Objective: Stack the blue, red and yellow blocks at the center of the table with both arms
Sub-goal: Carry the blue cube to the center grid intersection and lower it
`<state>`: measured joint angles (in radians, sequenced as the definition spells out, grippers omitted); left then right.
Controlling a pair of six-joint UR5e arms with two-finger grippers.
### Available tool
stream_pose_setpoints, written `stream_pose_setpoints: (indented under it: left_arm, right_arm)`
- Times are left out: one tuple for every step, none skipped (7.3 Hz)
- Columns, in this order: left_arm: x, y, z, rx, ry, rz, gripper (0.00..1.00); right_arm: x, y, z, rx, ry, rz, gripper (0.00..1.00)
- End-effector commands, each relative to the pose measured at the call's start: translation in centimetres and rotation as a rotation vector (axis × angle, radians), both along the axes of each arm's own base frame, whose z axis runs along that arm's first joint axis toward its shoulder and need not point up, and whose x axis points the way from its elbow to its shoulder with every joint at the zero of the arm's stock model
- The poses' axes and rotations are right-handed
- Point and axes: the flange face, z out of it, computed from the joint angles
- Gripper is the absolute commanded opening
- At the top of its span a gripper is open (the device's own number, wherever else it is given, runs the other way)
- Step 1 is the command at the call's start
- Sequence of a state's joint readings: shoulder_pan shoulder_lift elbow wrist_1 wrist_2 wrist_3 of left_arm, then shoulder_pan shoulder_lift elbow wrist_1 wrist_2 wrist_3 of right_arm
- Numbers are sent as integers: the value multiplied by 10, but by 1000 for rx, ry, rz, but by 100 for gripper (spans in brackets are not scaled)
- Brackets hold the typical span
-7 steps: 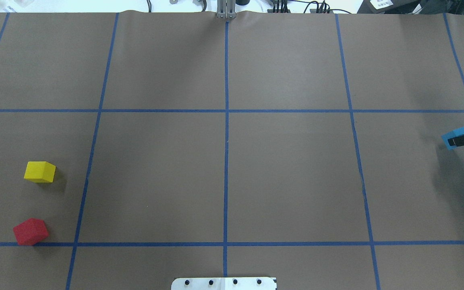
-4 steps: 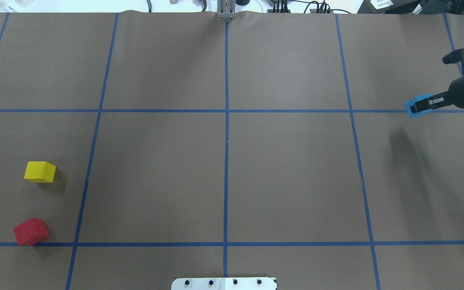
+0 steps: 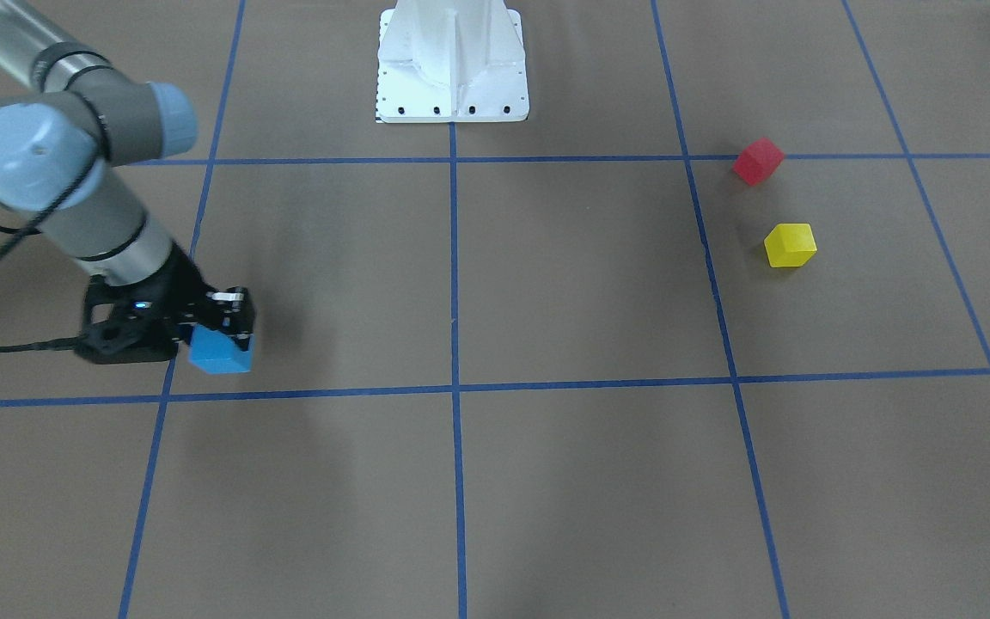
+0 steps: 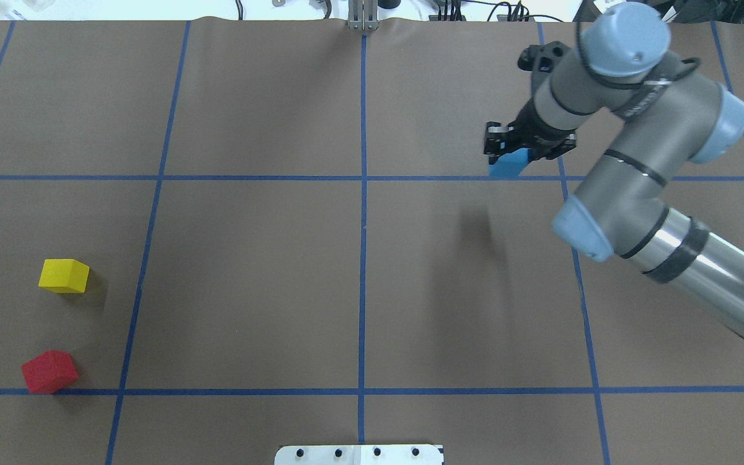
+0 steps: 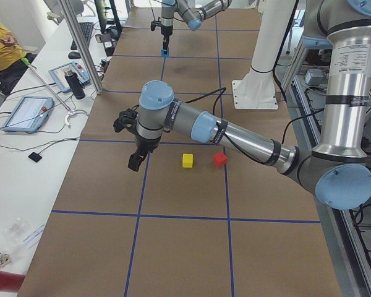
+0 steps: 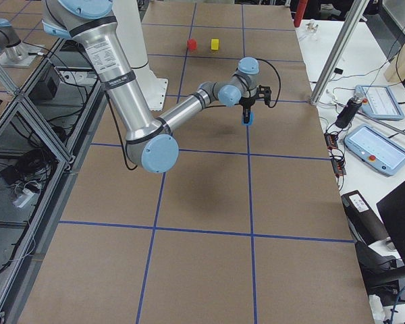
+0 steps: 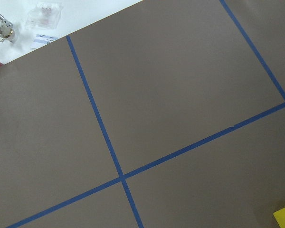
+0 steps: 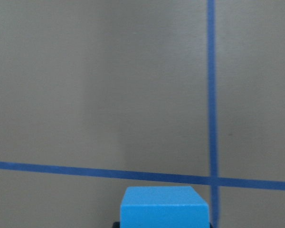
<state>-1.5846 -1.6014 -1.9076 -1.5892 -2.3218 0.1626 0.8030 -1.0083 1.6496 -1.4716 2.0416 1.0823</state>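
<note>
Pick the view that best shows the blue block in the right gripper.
Exterior front-facing: the blue block shows large, clamped in the right gripper. Overhead shows it partly hidden by the gripper; the right wrist view shows only one end; the side views show it tiny; the left wrist view misses it.

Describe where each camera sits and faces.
Front-facing: across table, facing base; right arm shows.
Overhead: behind robot, looking down; right pincer grips blue block.
Left side: table's end; left arm near.
Right side: opposite end; right arm near.
Left wrist: down at table; no arm.
Right wrist: down over blue block.
Shared: all exteriors show red block, yellow block.
</note>
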Motion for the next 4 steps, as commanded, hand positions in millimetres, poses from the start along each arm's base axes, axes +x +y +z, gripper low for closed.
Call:
stream_pose_setpoints:
  left_arm:
    - [0,0,2,-4,1,0,100]
    - [0,0,4,-10,1,0,100]
    - [0,2,7,-15,1,0,100]
    - [-1,2,7,-15,-1,-2,100]
  right_arm:
    - [-124,40,-82,-54,50,57,0]
    - [-177,42,-103,-57,79,58,0]
    - [-206,61,-97,-47,93,23,4]
    - [-217,73,-93,-21,98,17,15]
